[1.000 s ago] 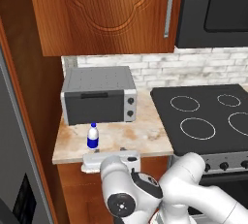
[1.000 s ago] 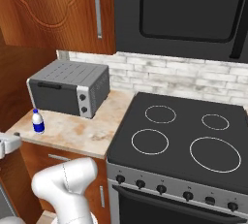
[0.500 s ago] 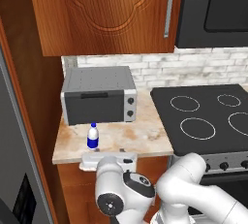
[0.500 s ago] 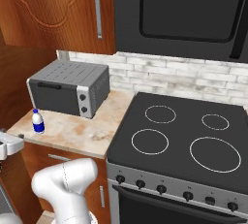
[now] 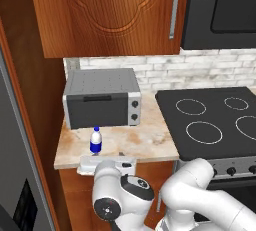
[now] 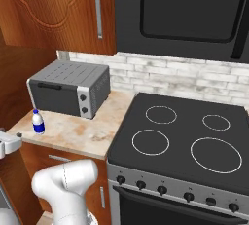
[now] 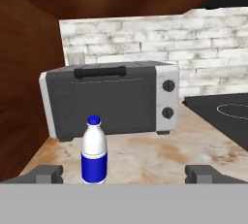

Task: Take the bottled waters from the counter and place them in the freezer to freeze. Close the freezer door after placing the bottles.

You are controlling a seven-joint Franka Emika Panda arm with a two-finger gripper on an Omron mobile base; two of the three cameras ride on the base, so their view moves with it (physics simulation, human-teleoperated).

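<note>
The toaster oven (image 5: 102, 98) sits at the back of the marbled table (image 5: 142, 142), against the brick wall, and the bottled water (image 5: 96, 140) with its blue cap and blue label stands upright just in front of the oven's door, near the table's front edge. The fingers (image 7: 46, 174) are spread wide apart and empty at that front edge, level with the bottle's base, with the bottle between them but nearer the left one. The black stovetop (image 6: 181, 138) lies just beside the oven's knob end.
</note>
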